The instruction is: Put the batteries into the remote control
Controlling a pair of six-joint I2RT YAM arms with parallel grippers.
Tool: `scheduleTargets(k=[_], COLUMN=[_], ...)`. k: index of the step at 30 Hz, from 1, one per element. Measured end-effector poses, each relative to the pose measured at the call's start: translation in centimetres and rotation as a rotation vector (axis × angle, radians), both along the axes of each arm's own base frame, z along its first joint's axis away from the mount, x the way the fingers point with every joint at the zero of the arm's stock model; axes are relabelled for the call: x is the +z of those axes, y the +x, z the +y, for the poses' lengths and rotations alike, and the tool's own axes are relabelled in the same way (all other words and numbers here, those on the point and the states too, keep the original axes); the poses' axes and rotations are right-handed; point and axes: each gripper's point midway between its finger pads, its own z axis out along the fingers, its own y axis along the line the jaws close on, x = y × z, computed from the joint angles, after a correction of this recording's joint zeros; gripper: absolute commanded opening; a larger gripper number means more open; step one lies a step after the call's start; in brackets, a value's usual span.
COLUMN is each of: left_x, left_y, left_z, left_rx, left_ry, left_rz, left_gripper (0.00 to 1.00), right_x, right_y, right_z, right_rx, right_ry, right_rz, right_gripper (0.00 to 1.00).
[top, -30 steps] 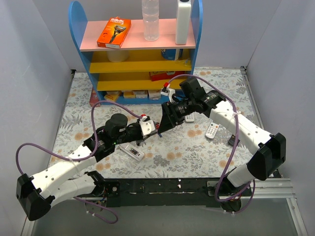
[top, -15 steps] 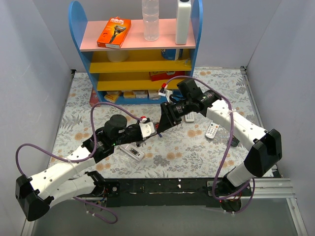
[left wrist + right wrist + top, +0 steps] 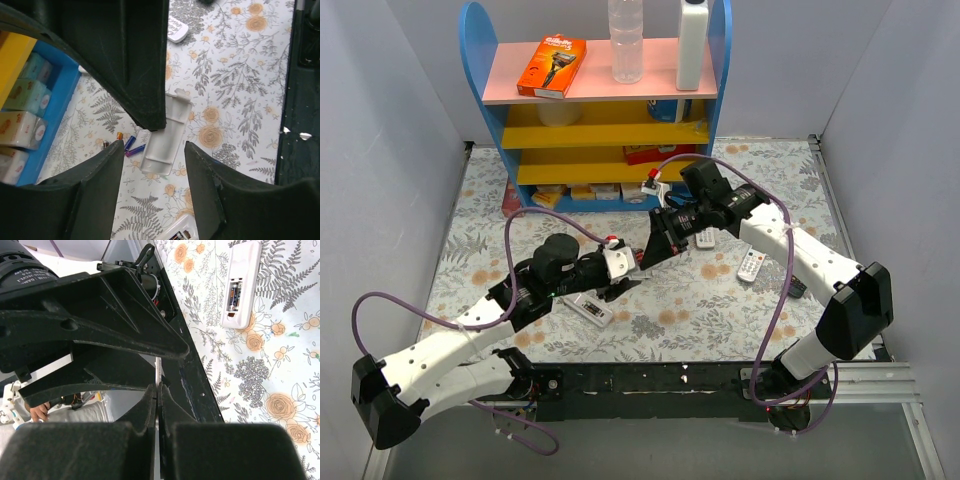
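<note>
A: Left arm pose?
B: Stretched to centre, left hand (image 3: 620, 288) released, empty. Just beside it the remote control (image 3: 590, 309) lies on the floral tabletop (image 3: 720, 300): white slab, bay exposed, batteries (image 3: 234, 292) seated.
A: Right?
B: Elbow bent, right hand (image 3: 646, 260) clenched on the edge of a thin white plastic cover (image 3: 165, 131).

Crowded at mid-table: the left gripper (image 3: 626, 286) and right gripper (image 3: 646, 258) meet almost tip to tip, leaving little passage between them. Loose batteries (image 3: 129, 145) lie on the mat nearby. The remote control (image 3: 588, 308) lies at the left gripper's 7 o'clock. A shelf (image 3: 595, 135) walls off 12 o'clock. Two white remotes (image 3: 751, 265) and a black remote (image 3: 795, 287) dot 3 o'clock. Flowered mat (image 3: 470, 240) lies open toward 5 o'clock.
</note>
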Motion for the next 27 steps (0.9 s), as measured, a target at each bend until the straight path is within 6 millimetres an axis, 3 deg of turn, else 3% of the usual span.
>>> scheduleTargets(k=[2,5,11,16,21,27], left_x=[0.0,-0.6,-2.5,-4.9,-6.2,-8.5], left_y=[0.2,0.4,0.9,1.1,2.0,5.4], left_z=[0.0,0.4,1.0,1.7,2.4,7.1], left_rx=[0.018,0.046,0.135,0.266,0.454,0.83], left_ry=[-0.009,-0.013,-0.018,-0.046,-0.12,-0.273], left_rz=[0.001,0.014,0.08,0.243,0.454,0.769], left_gripper=[0.5,0.63,0.75,0.89,0.97,0.98], right_x=[-0.2,-0.8,-2.3,-3.7,-7.6,-12.9], right_y=[0.1,0.0,0.2,1.2,2.2,1.6], right_z=[0.0,-0.2,-0.4,-1.3,-3.3,-3.0], right_rx=[-0.007,-0.008,-0.03,-0.082,-0.145,-0.103], right_ry=[-0.006,-0.017,-0.044,-0.079,-0.165,-0.318], right_rz=[-0.004,0.008,-0.009,-0.119,-0.295,-0.563], right_gripper=[0.01,0.01,0.01,0.01,0.01,0.01])
